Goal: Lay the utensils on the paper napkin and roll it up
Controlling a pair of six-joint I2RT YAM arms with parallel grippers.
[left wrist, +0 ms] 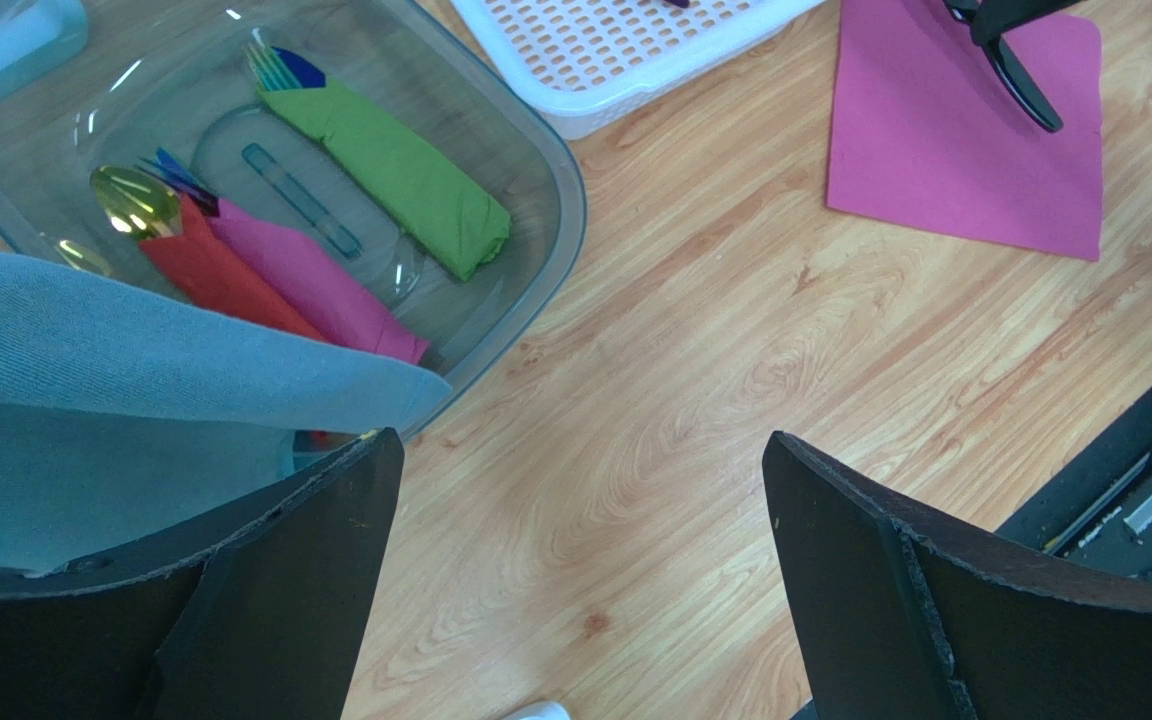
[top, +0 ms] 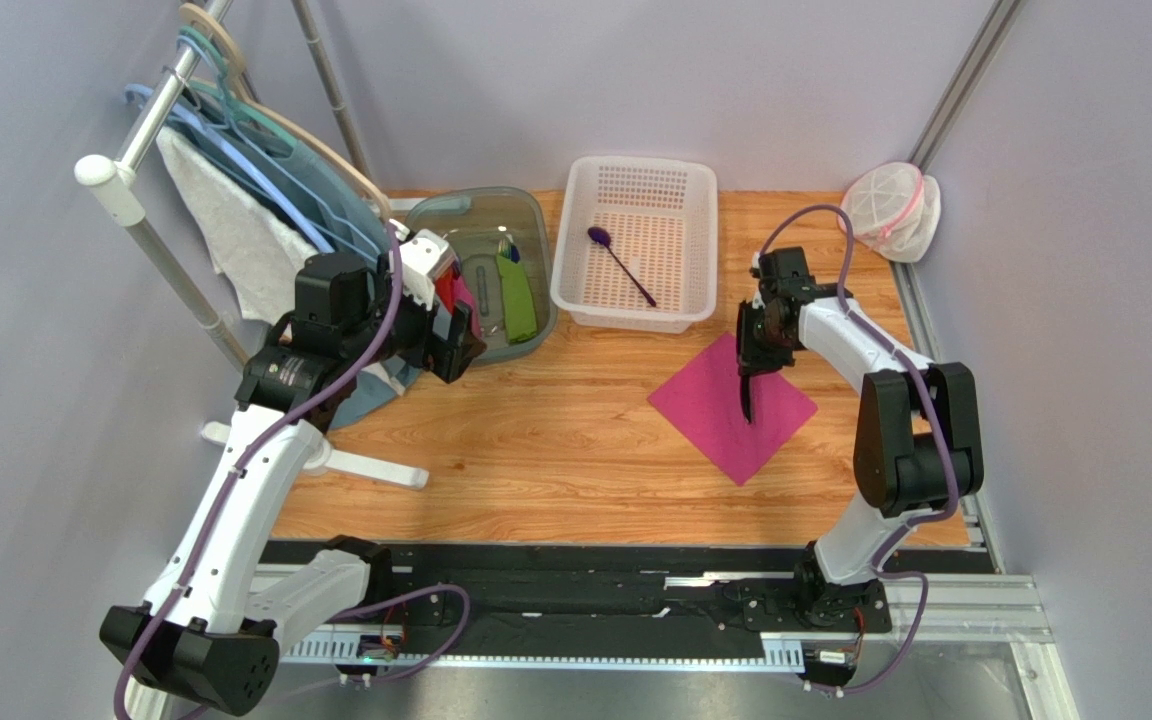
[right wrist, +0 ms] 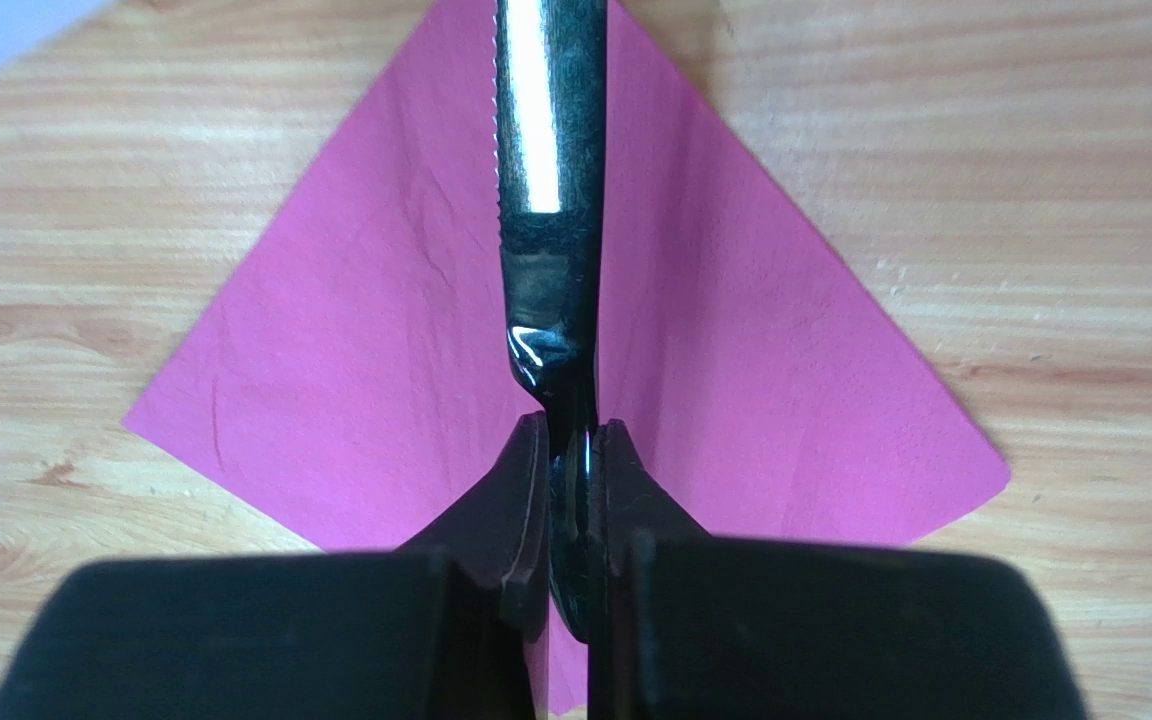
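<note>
The magenta paper napkin (top: 710, 413) (right wrist: 342, 360) (left wrist: 935, 143) lies flat on the wooden table, one corner pointing toward the arms. My right gripper (top: 755, 345) (right wrist: 572, 438) is shut on the handle of the black knife (top: 746, 393) (right wrist: 549, 150), which is over the napkin with its blade toward the back. The dark purple spoon (top: 620, 260) lies in the white basket (top: 635, 318) behind the napkin. At the left, my left gripper (top: 459, 342) (left wrist: 582, 450) stands open over bare wood beside the clear bin, nothing between its fingers.
A clear plastic bin (top: 540, 225) (left wrist: 570, 203) holds rolled green (left wrist: 402, 173), pink (left wrist: 319, 285) and red (left wrist: 214, 270) bundles. A rack with hangers and cloths (top: 237, 135) stands at the far left. A white mesh bag (top: 895, 203) sits at the back right.
</note>
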